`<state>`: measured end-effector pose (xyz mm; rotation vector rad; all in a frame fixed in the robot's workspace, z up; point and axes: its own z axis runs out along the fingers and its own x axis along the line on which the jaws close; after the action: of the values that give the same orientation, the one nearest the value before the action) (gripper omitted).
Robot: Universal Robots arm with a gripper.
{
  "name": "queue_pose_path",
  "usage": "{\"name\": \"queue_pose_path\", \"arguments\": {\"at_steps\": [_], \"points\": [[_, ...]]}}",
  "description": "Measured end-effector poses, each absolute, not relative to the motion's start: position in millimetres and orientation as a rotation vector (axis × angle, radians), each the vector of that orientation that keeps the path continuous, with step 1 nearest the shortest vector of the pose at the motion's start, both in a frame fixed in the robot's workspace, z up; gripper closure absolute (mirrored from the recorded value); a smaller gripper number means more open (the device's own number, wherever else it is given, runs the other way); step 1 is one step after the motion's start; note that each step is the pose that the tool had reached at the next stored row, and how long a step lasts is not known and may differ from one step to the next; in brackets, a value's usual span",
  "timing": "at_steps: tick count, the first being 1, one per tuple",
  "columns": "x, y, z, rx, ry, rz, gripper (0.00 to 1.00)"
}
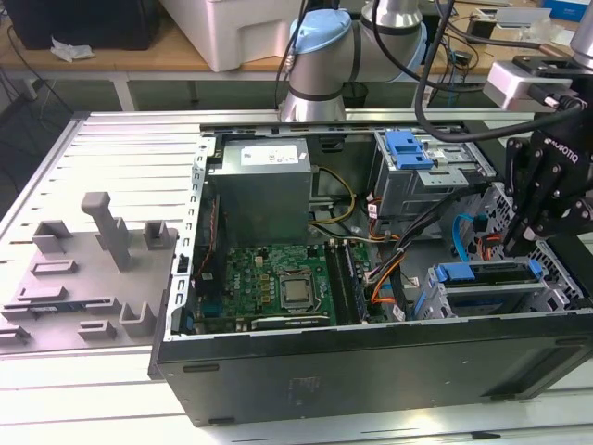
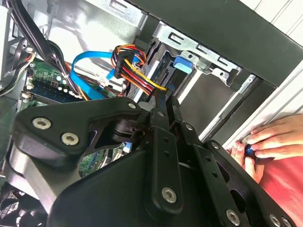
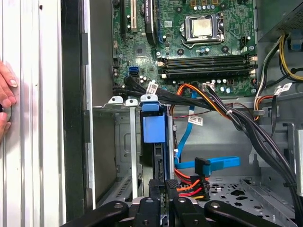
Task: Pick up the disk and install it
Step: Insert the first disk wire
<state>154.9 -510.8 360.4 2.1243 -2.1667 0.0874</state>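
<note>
Blue-framed silver disk point(image 3: 154, 127) sits edge-up in metal drive cage point(image 3: 124, 142) inside open black computer case point(image 1: 371, 366) (person's hand point(image 2: 274, 139) rests outside). Black gripper point(image 3: 163, 184) clenched, fingertips at disk's edge.

You see the disk point(image 3: 154, 127) with its blue frame, standing on edge, sitting inside its metal slot in the computer case.

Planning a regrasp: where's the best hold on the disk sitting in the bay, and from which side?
Pinch the disk across its thin exposed edge, on the blue carrier frame, coming straight in through the case's open side. It stands on edge in the drive cage, so the cage walls cover its broad faces, and cables crowd one side. The gripper hangs in line with that edge.
</note>
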Motion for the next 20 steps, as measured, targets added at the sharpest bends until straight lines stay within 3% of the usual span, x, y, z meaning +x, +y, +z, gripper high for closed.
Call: {"name": "queue_pose_path", "arguments": {"at_steps": [20], "points": [[154.9,-511.3,352.3,2.129,-2.171,0.078,0.83]]}}
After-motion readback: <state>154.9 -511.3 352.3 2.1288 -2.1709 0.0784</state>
